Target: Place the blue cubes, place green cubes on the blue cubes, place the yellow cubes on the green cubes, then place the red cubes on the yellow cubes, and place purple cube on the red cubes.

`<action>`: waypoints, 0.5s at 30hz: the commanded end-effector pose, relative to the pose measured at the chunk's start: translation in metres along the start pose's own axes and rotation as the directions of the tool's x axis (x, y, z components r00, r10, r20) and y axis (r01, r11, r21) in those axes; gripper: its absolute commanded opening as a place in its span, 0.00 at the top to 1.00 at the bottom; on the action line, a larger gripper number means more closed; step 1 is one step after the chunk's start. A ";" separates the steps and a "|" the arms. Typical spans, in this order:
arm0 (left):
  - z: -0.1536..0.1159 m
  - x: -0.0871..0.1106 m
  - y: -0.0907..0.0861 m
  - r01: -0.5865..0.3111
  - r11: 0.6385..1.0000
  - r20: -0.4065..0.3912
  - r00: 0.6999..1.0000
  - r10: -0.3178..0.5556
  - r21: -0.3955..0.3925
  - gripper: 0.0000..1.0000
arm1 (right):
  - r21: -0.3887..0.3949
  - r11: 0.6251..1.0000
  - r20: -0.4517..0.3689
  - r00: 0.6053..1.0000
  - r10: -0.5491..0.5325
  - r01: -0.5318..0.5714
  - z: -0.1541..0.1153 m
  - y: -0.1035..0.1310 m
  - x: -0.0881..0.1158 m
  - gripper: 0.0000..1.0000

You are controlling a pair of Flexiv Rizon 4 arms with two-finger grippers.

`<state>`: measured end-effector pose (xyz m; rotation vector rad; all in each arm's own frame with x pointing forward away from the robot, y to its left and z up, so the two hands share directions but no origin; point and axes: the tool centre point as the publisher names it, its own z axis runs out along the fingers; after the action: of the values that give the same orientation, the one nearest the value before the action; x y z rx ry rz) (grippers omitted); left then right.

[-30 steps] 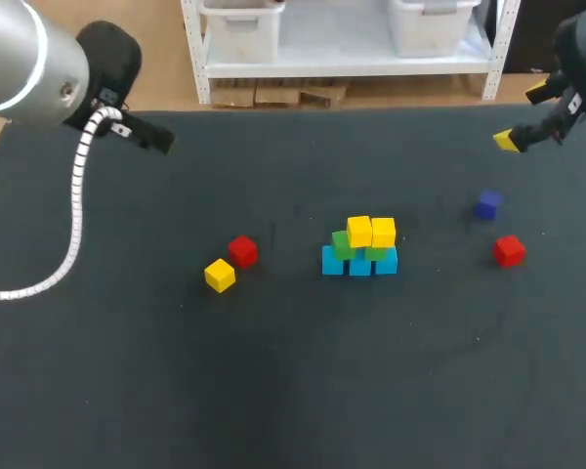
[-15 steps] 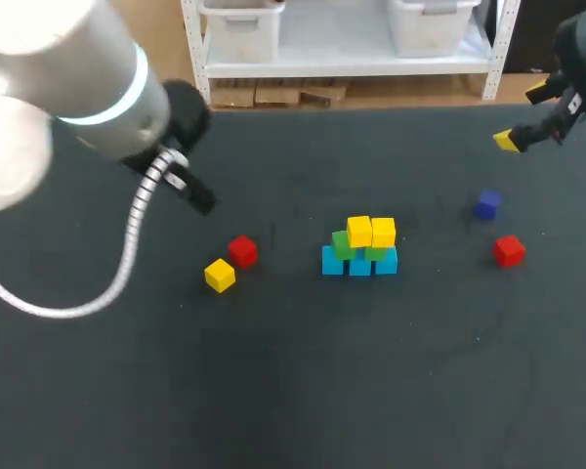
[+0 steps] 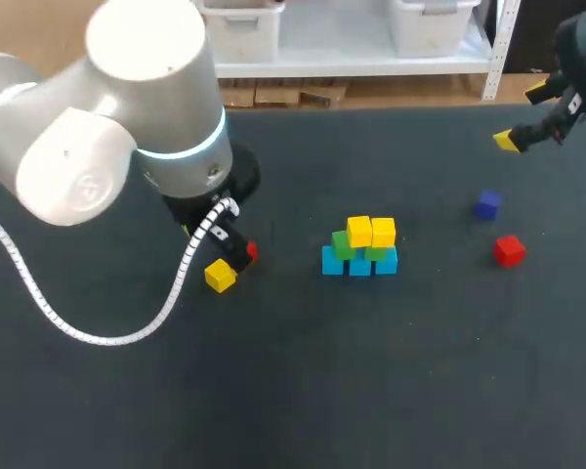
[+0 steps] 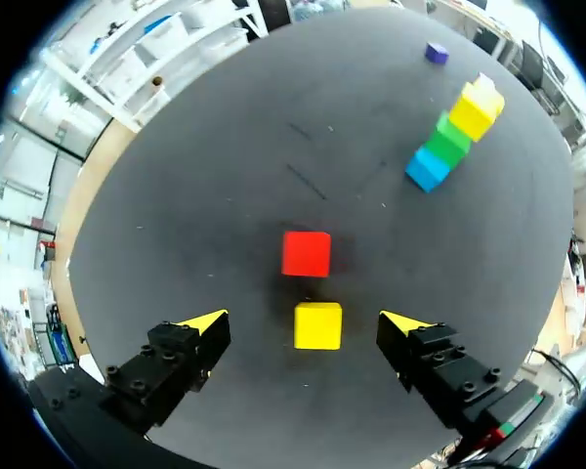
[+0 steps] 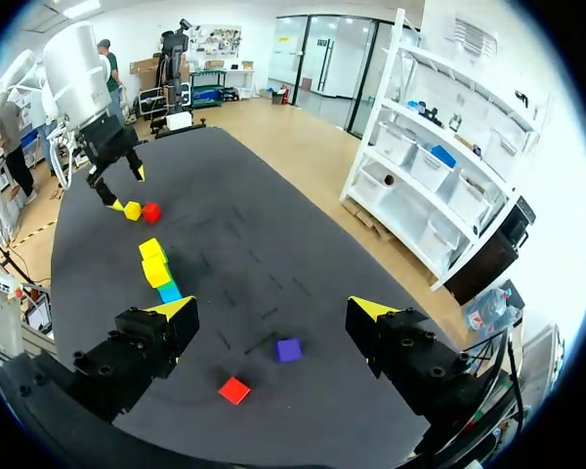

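Left jaws stand wide over the loose yellow cube (image 4: 317, 325) on the counter (image 4: 225, 147) — the red cube (image 4: 306, 253) lies just ahead — likely lined up to grasp it for the stack (image 3: 359, 246) (right jaws wide too, empty)

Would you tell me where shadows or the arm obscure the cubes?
Head view: the left arm hides most of the left red cube, leaving a sliver; the loose yellow cube beside it shows whole. Left wrist view: both show whole, soft shadow around the red one. Right wrist view: the purple cube casts a small shadow.
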<state>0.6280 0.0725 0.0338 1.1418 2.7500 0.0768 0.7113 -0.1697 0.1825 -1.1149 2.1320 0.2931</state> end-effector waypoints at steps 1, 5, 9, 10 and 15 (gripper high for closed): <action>0.013 -0.006 0.003 -0.027 0.999 -0.031 0.999 0.028 0.025 0.00 | -0.001 1.000 0.002 1.000 0.000 0.000 0.000 0.000 0.000 0.00; 0.023 -0.007 0.002 -0.043 0.997 -0.062 0.997 0.047 0.057 0.00 | -0.001 1.000 0.002 1.000 0.000 0.000 0.000 0.000 0.000 0.00; 0.031 -0.006 0.003 -0.037 0.997 -0.083 0.996 0.042 0.061 0.03 | -0.001 1.000 0.002 1.000 0.000 0.000 0.000 0.000 0.000 0.00; 0.033 -0.006 0.003 -0.037 0.997 -0.090 0.995 0.042 0.064 0.05 | -0.001 1.000 0.002 1.000 0.000 0.000 0.000 0.000 0.000 0.00; 0.040 -0.004 0.002 -0.028 0.996 -0.124 0.991 0.039 0.086 0.29 | -0.001 1.000 0.002 1.000 0.000 0.000 0.000 0.000 0.000 0.00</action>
<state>0.6314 0.0736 -0.0015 1.2297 2.8457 0.0404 0.7113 -0.1697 0.1825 -1.1148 2.1320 0.2932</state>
